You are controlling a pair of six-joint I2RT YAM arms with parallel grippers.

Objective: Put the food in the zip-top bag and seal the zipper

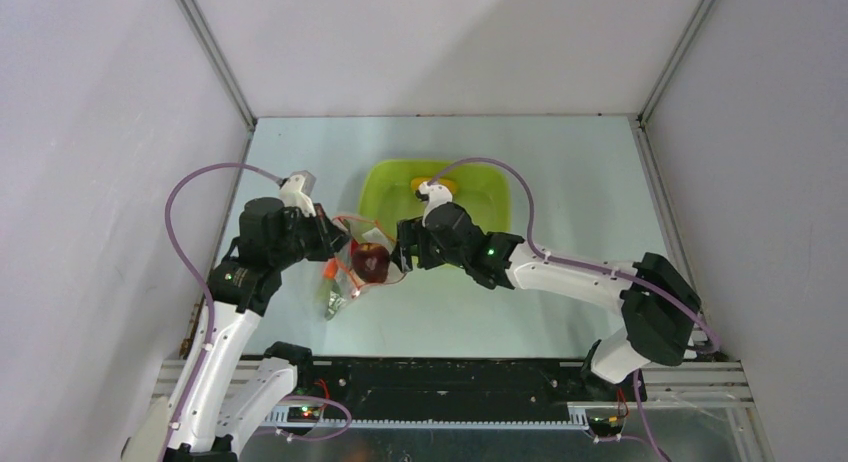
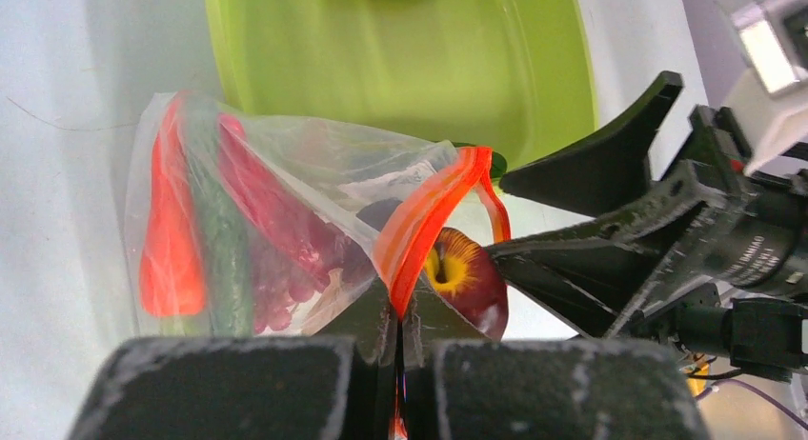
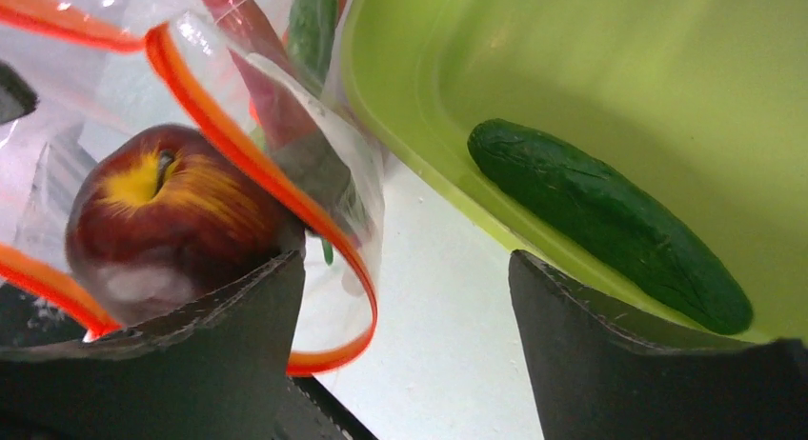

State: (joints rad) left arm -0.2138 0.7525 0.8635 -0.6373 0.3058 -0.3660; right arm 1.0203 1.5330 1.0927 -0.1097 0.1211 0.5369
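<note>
My left gripper (image 2: 398, 316) is shut on the orange-red zipper (image 2: 429, 221) and holds the clear zip-top bag (image 2: 314, 173) up with its mouth open. Inside the bag lie an orange carrot (image 2: 171, 250), a green cucumber (image 2: 221, 259), a red chili (image 2: 272, 207) and purplish grapes (image 2: 276, 288). A dark maroon apple (image 3: 162, 221) with a yellow top sits in the bag's mouth, within the zipper loop (image 3: 252, 159). My right gripper (image 3: 410, 335) is open and empty, its left finger (image 3: 219, 345) against the apple. In the top view the bag (image 1: 368, 260) hangs between the left gripper (image 1: 335, 244) and right gripper (image 1: 403, 244).
The lime-green tray (image 1: 480, 187) stands just behind the bag. It holds a second green cucumber (image 3: 610, 221) and a yellow lemon (image 1: 436, 185). Grey walls close in the table on three sides.
</note>
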